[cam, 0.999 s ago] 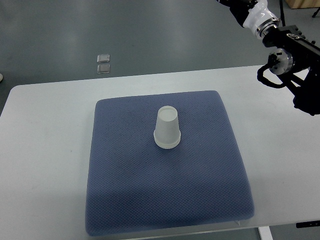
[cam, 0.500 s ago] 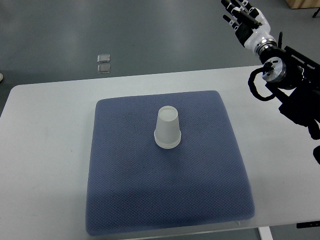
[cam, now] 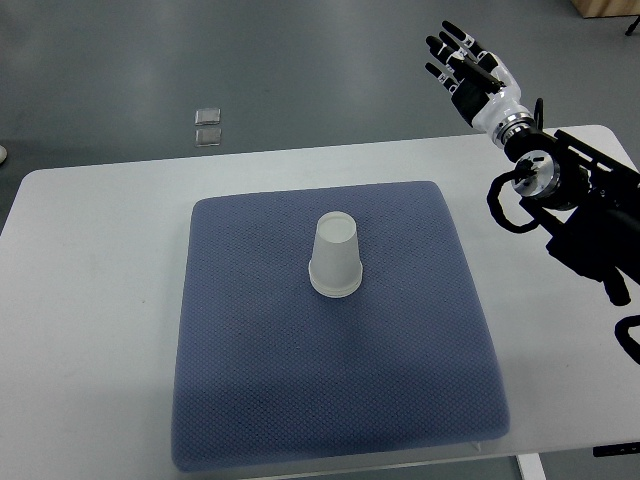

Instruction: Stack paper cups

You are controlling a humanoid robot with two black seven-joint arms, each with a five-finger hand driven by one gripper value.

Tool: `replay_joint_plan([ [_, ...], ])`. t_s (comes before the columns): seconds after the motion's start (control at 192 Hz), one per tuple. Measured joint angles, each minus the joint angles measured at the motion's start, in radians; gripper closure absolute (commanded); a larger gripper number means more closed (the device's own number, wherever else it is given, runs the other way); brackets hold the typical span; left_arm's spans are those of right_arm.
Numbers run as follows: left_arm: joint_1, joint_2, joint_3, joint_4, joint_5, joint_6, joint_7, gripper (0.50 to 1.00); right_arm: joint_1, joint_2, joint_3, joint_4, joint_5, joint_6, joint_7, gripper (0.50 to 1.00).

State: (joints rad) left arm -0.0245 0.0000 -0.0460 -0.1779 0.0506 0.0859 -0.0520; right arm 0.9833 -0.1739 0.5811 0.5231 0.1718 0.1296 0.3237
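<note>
1. Top view looks steeply down on a white table (cam: 90,300) with a dark blue textured mat (cam: 330,400) spread over its middle.
2. On the mat, a little above its centre, stands a white paper cup (cam: 335,255) turned upside down, its flat base up and its wider rim on the fabric. It leans very slightly to the picture's left as it widens downward. Whether it is one cup or several nested together, I cannot tell from here.
3. Nothing touches the cup; it is well apart from the arm.
4. The right hand (cam: 465,70) hangs past the far edge of the table at the upper right, over the grey floor (cam: 300,60). Its black fingers (cam: 440,45) are spread and relaxed, holding nothing, with the white wrist behind them running back into the dark arm (cam: 590,230) that comes in from the right edge.
5. Two small clear squares (cam: 207,126) lie on the floor beyond the table's far left side.
6. Compared with half a second ago, the hand has come down and leftward in the picture, so that all the fingers now show where they were cut off by the top edge before; the forearm has swung lower too.
7. The cup and the mat sit exactly where they were.
</note>
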Motion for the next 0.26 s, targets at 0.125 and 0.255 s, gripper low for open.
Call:
replay_joint_plan([
  [0.125, 0.0, 0.0, 0.0, 0.0, 0.0, 0.0, 0.0, 0.5, -0.007, 0.0, -0.003, 0.0, 0.0, -0.003, 0.002, 0.587],
  [0.255, 0.0, 0.0, 0.0, 0.0, 0.0, 0.0, 0.0, 0.5, -0.019, 0.001, -0.007, 0.0, 0.0, -0.003, 0.004, 0.587],
])
